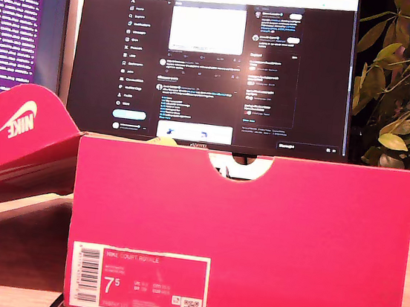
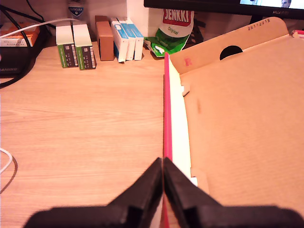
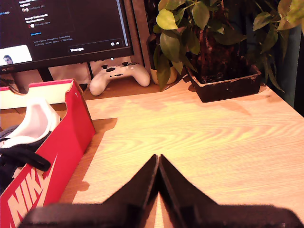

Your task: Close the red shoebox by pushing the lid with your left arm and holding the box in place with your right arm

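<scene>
Shoebox (image 1: 239, 240) open, lid (image 2: 247, 118) flat

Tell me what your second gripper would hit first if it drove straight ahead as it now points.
My second gripper points along bare table beside the shoebox. Probably the white game controller or the planter first; depth is unclear.

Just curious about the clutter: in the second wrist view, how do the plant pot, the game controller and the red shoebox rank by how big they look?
Largest to smallest, as they look:
1. red shoebox, partly cut off and nearest the camera, so unsure
2. plant pot
3. game controller
</scene>
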You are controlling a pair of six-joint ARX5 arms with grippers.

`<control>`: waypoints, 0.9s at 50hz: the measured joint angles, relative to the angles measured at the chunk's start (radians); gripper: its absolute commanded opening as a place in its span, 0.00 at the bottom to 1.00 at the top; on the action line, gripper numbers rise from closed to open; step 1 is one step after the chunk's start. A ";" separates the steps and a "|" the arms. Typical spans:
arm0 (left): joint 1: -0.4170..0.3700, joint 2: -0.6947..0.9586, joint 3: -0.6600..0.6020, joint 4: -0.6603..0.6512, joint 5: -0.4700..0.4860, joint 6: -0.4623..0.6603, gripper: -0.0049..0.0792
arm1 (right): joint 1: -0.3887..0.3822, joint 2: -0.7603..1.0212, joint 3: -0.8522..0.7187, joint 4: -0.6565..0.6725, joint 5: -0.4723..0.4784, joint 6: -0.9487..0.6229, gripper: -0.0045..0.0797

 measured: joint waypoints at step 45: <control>0.000 0.000 0.000 0.045 0.066 -0.108 0.04 | 0.000 0.000 0.005 0.009 -0.084 0.171 0.04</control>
